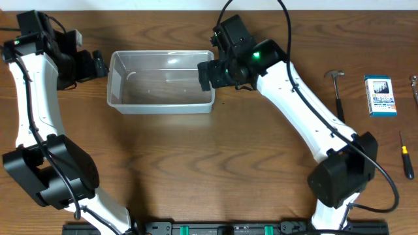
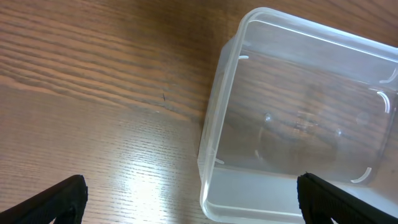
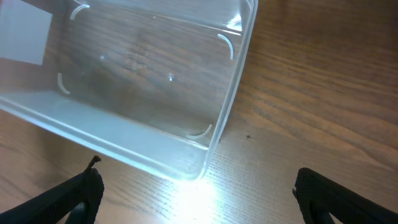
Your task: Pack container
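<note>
Nearest my side of the brown wooden table, off to the right, a slim screwdriver with a black-and-yellow handle lies alone. Further back, a small blue-and-white box and a small hammer with a dark handle lie near each other, not touching. Further still, centre-left, the clear rectangular plastic container with rounded corners sits upright on the wood, empty. I see the left gripper just beside its left end, fingers spread wide, holding nothing. The right gripper hangs over its right rim, equally wide, also empty.
</note>
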Robot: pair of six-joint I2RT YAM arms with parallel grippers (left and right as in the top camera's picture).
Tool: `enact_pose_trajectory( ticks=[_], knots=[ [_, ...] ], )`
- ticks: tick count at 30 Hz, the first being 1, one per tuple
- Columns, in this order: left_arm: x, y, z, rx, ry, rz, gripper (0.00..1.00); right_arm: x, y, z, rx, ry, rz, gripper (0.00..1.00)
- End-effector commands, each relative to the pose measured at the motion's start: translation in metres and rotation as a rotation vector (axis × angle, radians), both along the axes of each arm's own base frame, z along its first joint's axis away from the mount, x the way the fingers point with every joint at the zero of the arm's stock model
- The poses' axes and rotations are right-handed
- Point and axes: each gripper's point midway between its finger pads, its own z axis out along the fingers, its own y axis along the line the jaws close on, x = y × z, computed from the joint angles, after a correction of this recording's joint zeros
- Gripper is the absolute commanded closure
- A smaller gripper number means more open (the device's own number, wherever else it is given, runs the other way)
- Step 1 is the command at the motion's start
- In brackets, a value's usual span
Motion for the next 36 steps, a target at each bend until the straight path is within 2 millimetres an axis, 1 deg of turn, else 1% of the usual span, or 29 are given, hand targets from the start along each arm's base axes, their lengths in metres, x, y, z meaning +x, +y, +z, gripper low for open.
enact_pose_trajectory(
  ticks=[1, 4, 6, 10, 17, 25, 31, 34, 36],
  knots=[
    [-0.003, -0.002, 0.0, -0.009, 0.009, 0.009, 0.02, 0.005, 0.003, -0.023, -0.026, 0.032, 0.002, 0.01],
    [-0.005, -0.003, -0.005, -0.01, 0.022, 0.001, 0.02, 0.01, 0.006, -0.034, -0.029, 0.039, 0.002, 0.01],
    [-0.007, -0.004, -0.01, -0.003, 0.033, -0.032, 0.02, 0.011, 0.007, -0.037, -0.029, 0.039, 0.002, 0.01],
    [-0.011, -0.011, -0.022, 0.024, 0.063, -0.176, 0.02, 0.012, 0.007, -0.044, -0.023, 0.065, -0.039, 0.01],
    [0.001, -0.018, -0.038, 0.038, 0.061, -0.248, 0.02, 0.009, 0.004, -0.047, -0.007, 0.111, -0.122, 0.01],
    [0.003, -0.029, -0.074, 0.036, 0.138, -0.331, 0.01, 0.006, 0.001, -0.055, -0.014, 0.151, -0.16, 0.01],
    [0.005, -0.025, -0.089, 0.074, 0.178, -0.338, 0.02, 0.007, 0.0, -0.061, -0.02, 0.162, -0.169, 0.01],
    [0.006, -0.025, -0.092, 0.074, 0.177, -0.338, 0.02, 0.008, 0.0, -0.068, -0.023, 0.172, -0.169, 0.05],
    [0.007, -0.025, -0.092, 0.077, 0.172, -0.338, 0.02, 0.009, 0.002, -0.074, -0.017, 0.187, -0.165, 0.16]
  ],
)
